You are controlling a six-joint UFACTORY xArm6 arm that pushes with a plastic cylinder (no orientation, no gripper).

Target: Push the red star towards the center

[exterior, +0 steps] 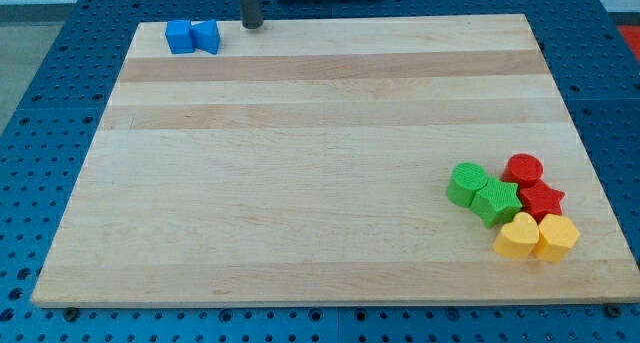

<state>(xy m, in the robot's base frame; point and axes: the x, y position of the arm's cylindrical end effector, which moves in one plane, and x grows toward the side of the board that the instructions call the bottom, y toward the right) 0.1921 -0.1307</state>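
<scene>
The red star (543,198) lies near the board's right edge, low in the view, in a tight cluster. A red cylinder (523,168) touches it from above. A green star (496,201) sits at its left, with a green cylinder (466,183) further left. A yellow heart (517,237) and a yellow hexagon (557,237) sit just below it. My tip (252,25) is at the board's top edge, left of centre, far from the red star and just right of the blue blocks.
Two blue blocks (192,36) sit side by side at the board's top left corner. The wooden board (300,163) rests on a blue perforated table (40,103).
</scene>
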